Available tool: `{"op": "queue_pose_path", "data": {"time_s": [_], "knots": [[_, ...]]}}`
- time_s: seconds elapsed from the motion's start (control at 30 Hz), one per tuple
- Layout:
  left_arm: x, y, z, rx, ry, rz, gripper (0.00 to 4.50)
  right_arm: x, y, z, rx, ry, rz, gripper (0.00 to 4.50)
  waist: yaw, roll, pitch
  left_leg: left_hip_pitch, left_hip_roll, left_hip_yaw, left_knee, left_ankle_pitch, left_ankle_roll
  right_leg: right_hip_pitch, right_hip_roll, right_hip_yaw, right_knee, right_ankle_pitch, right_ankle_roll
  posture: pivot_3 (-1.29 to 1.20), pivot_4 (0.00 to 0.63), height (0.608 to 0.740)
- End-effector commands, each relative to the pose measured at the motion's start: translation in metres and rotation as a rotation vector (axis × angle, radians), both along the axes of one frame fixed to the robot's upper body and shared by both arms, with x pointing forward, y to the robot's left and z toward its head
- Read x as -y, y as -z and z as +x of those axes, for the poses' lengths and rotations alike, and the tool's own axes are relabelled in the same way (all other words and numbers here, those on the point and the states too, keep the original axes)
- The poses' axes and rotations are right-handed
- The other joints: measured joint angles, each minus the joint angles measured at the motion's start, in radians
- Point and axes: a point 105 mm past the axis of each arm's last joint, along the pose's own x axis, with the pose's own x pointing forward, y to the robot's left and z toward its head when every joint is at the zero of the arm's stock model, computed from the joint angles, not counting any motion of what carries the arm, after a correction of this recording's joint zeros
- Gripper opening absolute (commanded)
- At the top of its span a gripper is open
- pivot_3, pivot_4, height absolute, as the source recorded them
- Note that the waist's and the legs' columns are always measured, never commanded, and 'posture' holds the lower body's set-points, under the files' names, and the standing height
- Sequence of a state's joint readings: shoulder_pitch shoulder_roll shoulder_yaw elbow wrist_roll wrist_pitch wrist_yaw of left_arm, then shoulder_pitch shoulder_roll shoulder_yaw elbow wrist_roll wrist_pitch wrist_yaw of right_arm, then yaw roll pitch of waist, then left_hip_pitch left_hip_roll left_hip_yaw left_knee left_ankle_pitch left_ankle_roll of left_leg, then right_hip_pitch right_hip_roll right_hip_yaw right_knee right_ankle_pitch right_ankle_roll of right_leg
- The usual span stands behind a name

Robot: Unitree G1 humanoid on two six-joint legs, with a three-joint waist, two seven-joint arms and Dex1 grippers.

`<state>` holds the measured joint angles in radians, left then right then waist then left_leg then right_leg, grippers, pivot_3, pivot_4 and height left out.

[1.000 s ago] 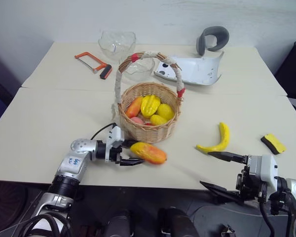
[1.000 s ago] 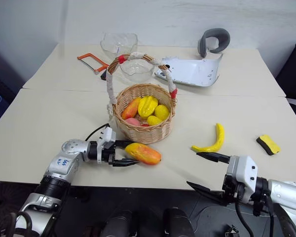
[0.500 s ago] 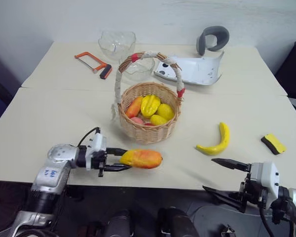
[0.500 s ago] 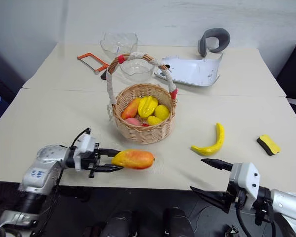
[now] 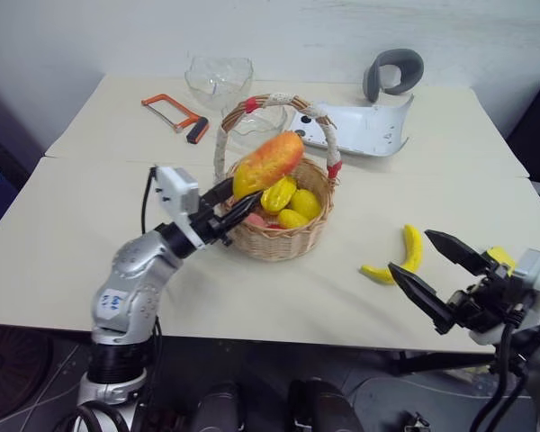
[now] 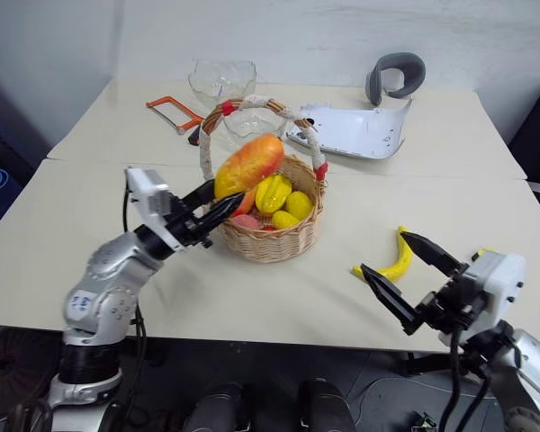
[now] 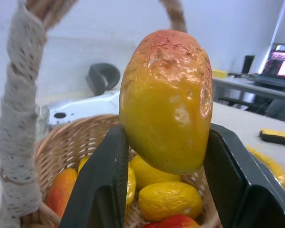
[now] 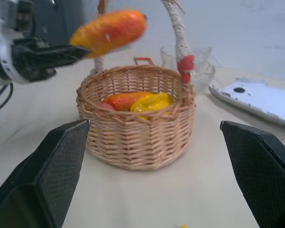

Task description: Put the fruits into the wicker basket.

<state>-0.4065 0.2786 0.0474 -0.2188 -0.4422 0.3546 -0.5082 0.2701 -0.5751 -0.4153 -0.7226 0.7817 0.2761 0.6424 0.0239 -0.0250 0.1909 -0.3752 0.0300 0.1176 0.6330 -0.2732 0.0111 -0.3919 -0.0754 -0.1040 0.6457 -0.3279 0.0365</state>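
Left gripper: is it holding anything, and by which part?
Yes: the left gripper clamps the mango at its lower end, a finger on each side, above the wicker basket.

We record a mango (image 5: 268,163) shading from yellow-orange to mottled red, pinched by the black fingers of the left gripper (image 5: 235,203). The wicker basket (image 5: 283,236), at centre frame, is light-brown weave; its handle (image 5: 220,148) is wrapped in whitish lace with red ties. Inside it we note a ridged yellow starfruit (image 5: 277,193), a plain yellow fruit (image 5: 304,203) and an orange-red one (image 6: 244,200). The banana (image 5: 403,257), right of centre, is yellow. The hacksaw (image 5: 173,116), upper left, is orange-framed with a black handle. The table (image 5: 81,225) is pale cream. The right gripper (image 5: 434,270) is black.
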Motion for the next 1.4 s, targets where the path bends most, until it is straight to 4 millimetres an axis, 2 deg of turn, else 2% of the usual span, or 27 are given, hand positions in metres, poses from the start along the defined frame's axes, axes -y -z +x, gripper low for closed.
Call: {"op": "queue_pose_path", "data": {"time_s": [0.03,0.1,0.13,0.17,0.23,0.33,0.4,0.43,0.5,0.57,0.67,0.73,0.8,0.9,1.0,1.17,1.3,1.4], "knots": [[0.002,-0.011,0.002,0.066,-0.025,0.002,3.39,-0.004,-0.006,-0.001,0.032,-0.005,-0.021,4.50,0.000,0.000,0.000,0.000,0.000,0.000,0.000,0.000,0.000,0.000,0.000,0.000,0.000,0.000,0.000,0.00,0.150,0.740],[0.005,-0.012,-0.004,0.107,0.037,0.040,4.01,-0.001,-0.003,-0.001,0.017,0.007,-0.044,4.50,0.000,0.000,0.000,0.000,0.000,0.000,-0.001,0.000,-0.001,0.000,0.000,0.000,0.000,0.000,0.000,0.00,0.150,0.740],[0.003,-0.018,-0.009,0.196,0.069,0.102,4.27,0.002,-0.001,0.000,0.010,0.010,-0.069,4.50,0.000,0.000,0.000,0.000,0.000,0.000,-0.001,0.000,-0.001,0.000,0.000,0.000,-0.001,0.000,0.000,0.00,0.150,0.740],[-0.008,-0.021,-0.012,0.219,0.102,0.124,4.42,0.009,-0.001,0.000,0.024,0.022,-0.126,4.50,-0.001,0.000,0.000,0.000,0.000,0.000,-0.001,0.000,-0.001,0.000,0.000,0.000,-0.001,0.000,0.000,0.00,0.150,0.740],[-0.026,-0.023,-0.017,0.212,0.173,0.157,4.42,0.023,0.003,0.000,0.037,0.030,-0.279,4.50,-0.002,0.000,0.000,0.000,0.000,0.001,-0.001,0.000,-0.001,-0.001,0.000,0.000,-0.001,0.000,0.000,0.00,0.150,0.740],[-0.053,-0.008,-0.035,0.128,0.353,0.347,4.42,0.068,0.012,-0.002,-0.027,0.071,-0.405,4.50,-0.003,0.000,0.000,0.001,0.001,0.002,-0.001,0.000,-0.001,0.000,0.001,0.000,-0.001,0.000,-0.001,0.00,0.150,0.740],[-0.074,0.000,-0.045,0.028,0.434,0.452,4.42,0.099,0.027,-0.008,-0.086,0.092,-0.513,4.50,-0.001,-0.001,0.001,0.001,0.001,0.002,-0.002,-0.001,0.000,0.000,0.001,0.000,-0.002,-0.001,-0.001,0.00,0.150,0.740],[-0.082,0.002,-0.049,-0.010,0.461,0.482,4.42,0.108,0.033,-0.011,-0.109,0.092,-0.548,4.50,-0.001,-0.001,0.001,0.001,0.001,0.002,-0.002,-0.001,0.000,0.000,0.001,0.000,-0.003,-0.001,-0.001,0.00,0.150,0.740],[-0.110,0.003,-0.055,-0.108,0.459,0.562,4.42,0.136,0.050,-0.020,-0.162,0.119,-0.634,4.50,0.000,-0.002,0.001,0.001,0.001,0.002,-0.003,-0.002,0.002,0.000,0.001,0.000,-0.003,-0.001,-0.001,0.00,0.150,0.740],[-0.127,0.002,-0.056,-0.153,0.431,0.584,4.42,0.155,0.061,-0.028,-0.192,0.148,-0.686,4.50,0.001,-0.001,0.001,0.000,0.001,0.002,-0.003,-0.003,0.003,0.000,0.001,0.000,-0.004,-0.001,-0.001,0.00,0.150,0.740],[-0.141,0.007,-0.059,-0.170,0.405,0.595,4.42,0.175,0.069,-0.034,-0.209,0.198,-0.726,4.50,-0.002,0.001,0.001,0.001,0.001,0.002,-0.003,-0.003,0.004,0.000,-0.001,0.000,-0.004,-0.001,-0.001,0.00,0.150,0.740],[-0.139,0.013,-0.061,-0.177,0.400,0.568,4.42,0.172,0.078,-0.037,-0.310,0.130,-0.747,4.50,-0.003,0.002,0.002,0.001,0.001,0.002,-0.003,-0.004,0.004,0.000,-0.001,0.000,-0.004,-0.001,-0.001,0.00,0.150,0.740],[-0.132,0.016,-0.067,-0.198,0.420,0.522,4.42,0.154,0.071,-0.025,-0.263,0.013,-0.842,4.50,-0.013,0.004,0.002,0.001,0.001,0.002,-0.003,-0.004,0.004,0.000,-0.002,0.001,-0.003,-0.001,-0.001,0.00,0.150,0.740],[-0.121,0.022,-0.074,-0.211,0.456,0.494,4.42,0.118,0.048,0.008,-0.128,-0.137,-0.963,4.50,-0.043,0.002,0.004,0.003,0.002,0.003,-0.003,-0.003,0.003,0.000,-0.001,0.001,-0.001,-0.001,-0.002,0.00,0.150,0.740],[-0.110,0.023,-0.077,-0.200,0.476,0.477,4.42,0.089,0.038,0.038,-0.110,-0.243,-1.029,4.50,-0.051,0.003,0.005,0.004,0.003,0.003,-0.003,-0.001,0.001,-0.001,-0.001,0.000,0.000,-0.001,-0.002,0.00,0.150,0.740],[-0.096,0.020,-0.072,-0.135,0.449,0.429,4.42,0.071,0.046,0.080,-0.166,-0.287,-1.085,4.50,-0.042,0.003,0.005,0.002,0.003,0.002,-0.003,0.001,-0.006,-0.003,-0.001,-0.002,0.002,-0.002,-0.004,0.00,0.150,0.740],[-0.083,0.022,-0.080,-0.104,0.454,0.389,4.42,0.058,0.054,0.108,-0.187,-0.337,-1.152,4.50,-0.041,0.004,0.005,-0.001,0.002,0.003,0.001,-0.001,-0.003,-0.003,-0.002,-0.002,0.001,-0.001,-0.003,0.00,0.150,0.740],[-0.077,0.023,-0.085,-0.097,0.454,0.373,4.50,0.054,0.054,0.119,-0.206,-0.356,-1.170,3.90,-0.044,0.004,0.006,-0.001,0.001,0.004,0.003,-0.001,-0.002,-0.003,-0.003,-0.002,0.001,-0.001,-0.002,0.00,0.150,0.740]]}}
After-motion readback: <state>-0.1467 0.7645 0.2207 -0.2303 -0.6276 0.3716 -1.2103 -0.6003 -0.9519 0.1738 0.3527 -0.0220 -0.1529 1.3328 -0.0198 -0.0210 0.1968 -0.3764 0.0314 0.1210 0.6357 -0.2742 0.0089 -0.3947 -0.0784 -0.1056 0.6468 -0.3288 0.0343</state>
